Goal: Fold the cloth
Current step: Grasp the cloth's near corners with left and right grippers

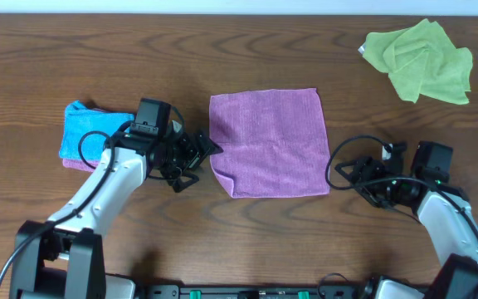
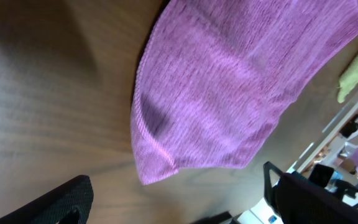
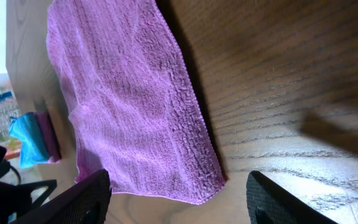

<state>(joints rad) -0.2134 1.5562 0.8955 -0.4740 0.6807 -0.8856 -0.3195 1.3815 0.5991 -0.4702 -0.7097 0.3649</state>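
Overhead, the left tool (image 1: 191, 158) is spread wide and empty just beside the left edge of the purple cloth (image 1: 268, 143), and the right tool (image 1: 357, 176), also wide and empty, sits just off its right edge. That cloth lies flat mid-surface (image 1: 222, 50), nearly square with no clear long axis and its sides slightly skewed. A crumpled green cloth (image 1: 421, 60) lies at far right and a folded blue cloth (image 1: 85, 133) at far left.

The left arm (image 1: 109, 188) and right arm (image 1: 445, 219) have white links, black joints, looping black cables.
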